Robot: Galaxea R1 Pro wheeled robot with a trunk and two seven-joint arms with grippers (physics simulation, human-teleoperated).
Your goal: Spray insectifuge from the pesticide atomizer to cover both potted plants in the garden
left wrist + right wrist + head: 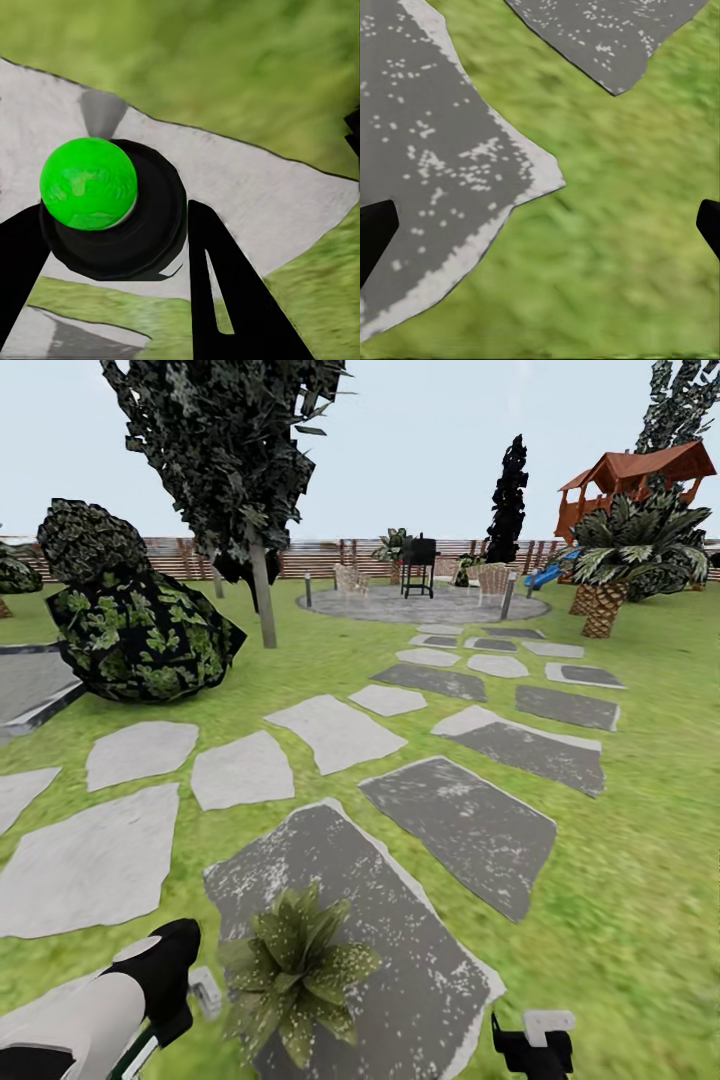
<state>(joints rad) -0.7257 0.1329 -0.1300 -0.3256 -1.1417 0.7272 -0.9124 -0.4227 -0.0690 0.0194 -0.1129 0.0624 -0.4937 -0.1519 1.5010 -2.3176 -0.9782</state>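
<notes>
Holding the pesticide atomizer (97, 199) betw. closed left end effector (112, 247) fingers, right end effector (540, 225) open over grass, w/ potted plant (295, 965) just beside: risking spray missing leaves, nozzle direction unclear.

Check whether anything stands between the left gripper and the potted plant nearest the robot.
Nothing visible does. In the head view the potted plant sits on a dark stepping stone close beside the left gripper, with no obstacle between. Its fingers flank a round green-and-black thing.
</notes>
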